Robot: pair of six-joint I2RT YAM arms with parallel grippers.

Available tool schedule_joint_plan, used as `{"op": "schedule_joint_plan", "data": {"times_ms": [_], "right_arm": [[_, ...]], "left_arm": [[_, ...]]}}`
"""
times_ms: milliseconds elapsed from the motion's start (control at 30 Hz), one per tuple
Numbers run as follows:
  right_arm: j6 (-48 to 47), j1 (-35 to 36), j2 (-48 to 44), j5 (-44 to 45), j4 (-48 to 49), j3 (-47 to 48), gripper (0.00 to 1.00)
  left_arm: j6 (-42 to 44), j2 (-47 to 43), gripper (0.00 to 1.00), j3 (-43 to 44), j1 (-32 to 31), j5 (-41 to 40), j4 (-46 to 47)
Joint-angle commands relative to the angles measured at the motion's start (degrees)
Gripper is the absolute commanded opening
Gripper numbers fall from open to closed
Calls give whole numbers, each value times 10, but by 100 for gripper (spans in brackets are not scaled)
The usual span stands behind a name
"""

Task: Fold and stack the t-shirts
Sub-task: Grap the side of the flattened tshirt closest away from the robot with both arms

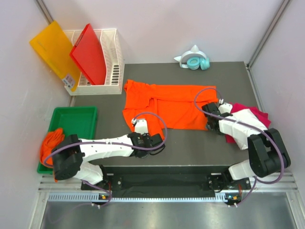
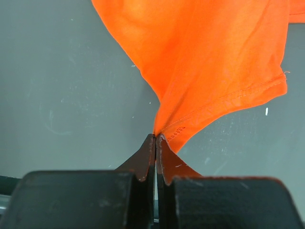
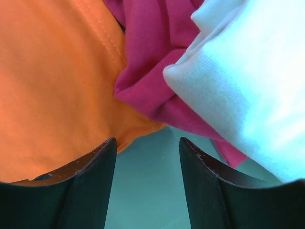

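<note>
1. The left claw (image 2: 156, 137) was clamped tight, its two fingers pressed together on a hemmed corner of the orange t-shirt (image 2: 205, 47).
2. From that pinch the cloth fanned up and away ahead of the claw, with the stitched hem running off to its right, and bare grey desk (image 2: 62, 95) showed to its left.
3. In the overhead view the left claw (image 1: 159, 142) sat at the near edge of the orange t-shirt (image 1: 171, 107), which lay spread on the desk (image 1: 190, 148) beyond it (partly folded, one side lapped over the middle).
4. The right claw (image 3: 147, 141) had its fingers apart with nothing between them; only bare desk showed in the gap.
5. Just ahead of the right claw and to its left lay the edge of the orange t-shirt (image 3: 52, 86). Straight ahead a bunched magenta t-shirt (image 3: 147, 57) touched that edge, and a white t-shirt (image 3: 248, 81) lay over the magenta one, ahead and to the right.
6. Seen from above, the right claw (image 1: 208, 125) was at the orange shirt's right edge, with the magenta t-shirt (image 1: 259, 114) behind its wrist.
7. Well to the left of the left claw, a heap of orange t-shirts (image 1: 50, 143) lay at the near end of a green tray (image 1: 71, 119).
</note>
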Motion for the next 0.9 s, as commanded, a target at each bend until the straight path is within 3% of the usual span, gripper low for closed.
{"op": "schedule_joint_plan", "data": {"times_ms": [0,167,300,500,700,867], "right_arm": [[-1,-14,13,4,15,23,56],[-6,-28,35,-11,21,28,54],[-17,-35,41,-16,29,29,47],[-22,-47,50,-22,31,31,30],[-27,-48,46,-27,35,28,2],[-34,-46,32,-31,33,21,0]], "left_arm": [[5,-8,0,8,-2,-16,1],[10,-2,0,13,-1,-15,5],[13,0,0,14,-1,-15,6],[16,2,0,15,2,-14,10],[18,6,0,19,3,-16,12],[16,6,0,22,4,-19,8]]}}
